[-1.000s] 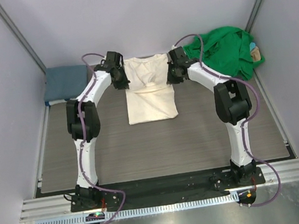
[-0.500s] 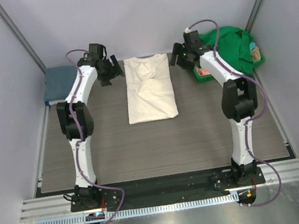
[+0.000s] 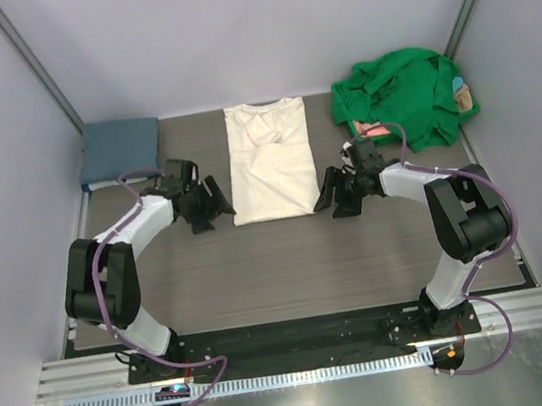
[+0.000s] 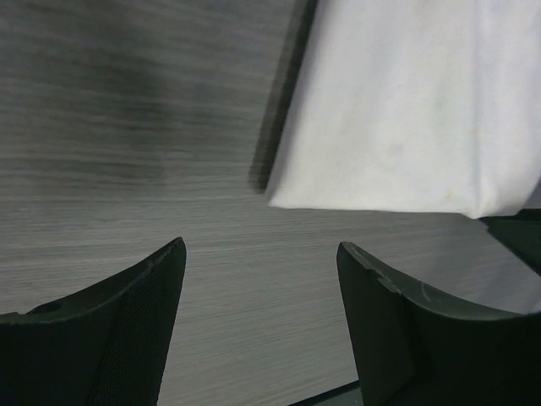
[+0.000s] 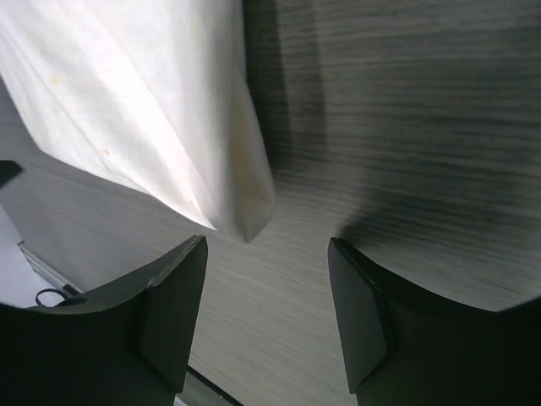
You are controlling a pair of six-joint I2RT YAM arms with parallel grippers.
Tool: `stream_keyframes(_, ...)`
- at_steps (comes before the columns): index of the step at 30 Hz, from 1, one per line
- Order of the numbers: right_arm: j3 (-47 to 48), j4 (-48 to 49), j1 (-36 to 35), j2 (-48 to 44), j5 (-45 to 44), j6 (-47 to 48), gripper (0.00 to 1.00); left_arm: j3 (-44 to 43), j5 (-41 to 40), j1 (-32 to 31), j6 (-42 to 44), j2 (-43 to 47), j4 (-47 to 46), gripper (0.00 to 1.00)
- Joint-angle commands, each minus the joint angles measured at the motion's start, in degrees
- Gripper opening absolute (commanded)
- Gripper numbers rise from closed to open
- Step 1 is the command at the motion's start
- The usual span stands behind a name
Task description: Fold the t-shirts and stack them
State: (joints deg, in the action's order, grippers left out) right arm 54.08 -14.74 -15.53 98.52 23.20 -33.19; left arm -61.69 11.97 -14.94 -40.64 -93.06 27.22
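A cream-white t-shirt (image 3: 268, 159) lies folded into a long strip in the middle of the table, its sleeves tucked in. My left gripper (image 3: 209, 208) stands open just left of the shirt's near left corner (image 4: 355, 182), nothing between its fingers. My right gripper (image 3: 336, 197) is open as well, just right of the near right corner (image 5: 245, 216). A slate-blue t-shirt (image 3: 120, 149) lies folded at the back left. A bright green t-shirt (image 3: 402, 96) is heaped at the back right.
A pink piece (image 3: 372, 128) shows under the green heap, and a small tan and turquoise patch (image 3: 462, 92) sits at its right edge. Grey walls close in both sides and the back. The grey wood-grain table (image 3: 289, 261) stretches toward the arm bases.
Both grippers let go of the cream shirt's edge laid across its middle, opened, and swung back to its near corners. The shirt's top now lies flat.
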Motion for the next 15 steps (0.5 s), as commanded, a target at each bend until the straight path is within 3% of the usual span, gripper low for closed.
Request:
stream_keyframes(1,0.2,8.5,0.0,-0.8,2.1,-0.6,0.65,5.5,2.1,-1.1,-4.3,0.6,-12.3,0.72)
stream_keyframes(9,-0.1,11.1,0.0,3.3,1.4,-0.4,0.56,9.7,0.6,-4.5,-7.3,-3.1,-17.1,0.70)
stream_keyframes(12,-0.2,11.6,0.0,4.1,1.6,-0.1,0.38,10.1,-1.9,-4.9,-8.1,-4.2,-17.8,0.68)
stream_keyframes(15,0.0,11.5,0.1,4.8,1.2,0.4,0.25,10.0,-2.3,-5.3,-8.3,-5.5,-18.3,0.65)
